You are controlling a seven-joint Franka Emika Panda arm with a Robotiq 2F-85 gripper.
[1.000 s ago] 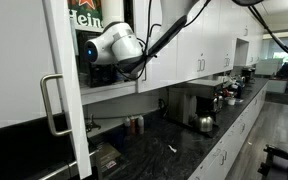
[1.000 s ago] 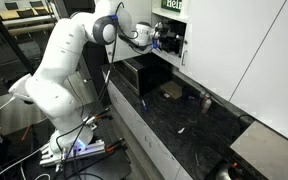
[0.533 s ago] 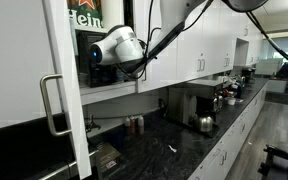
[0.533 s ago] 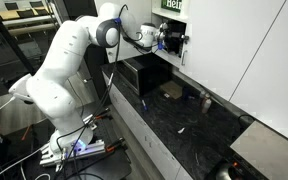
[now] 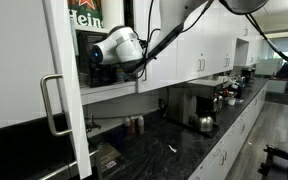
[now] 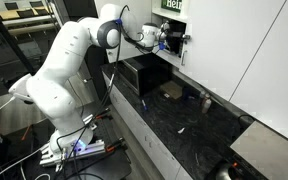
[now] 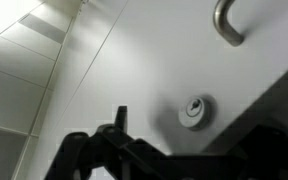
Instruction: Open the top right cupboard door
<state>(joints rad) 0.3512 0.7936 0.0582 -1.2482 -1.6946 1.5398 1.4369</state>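
Arm links (image 6: 59, 80) stand well left of the top right cupboard door (image 6: 229, 50). We see the gripper (image 6: 176, 40) just left of that door's left edge, in front of a dark opening (image 6: 167, 56). Over the last second it has crept slightly nearer the door, while the door itself has not visibly shifted. The jaws stand wide open and hold nothing. We judge the reach is closing in and the pull not yet begun. Right of the door, another white panel (image 6: 274, 85) adjoins.
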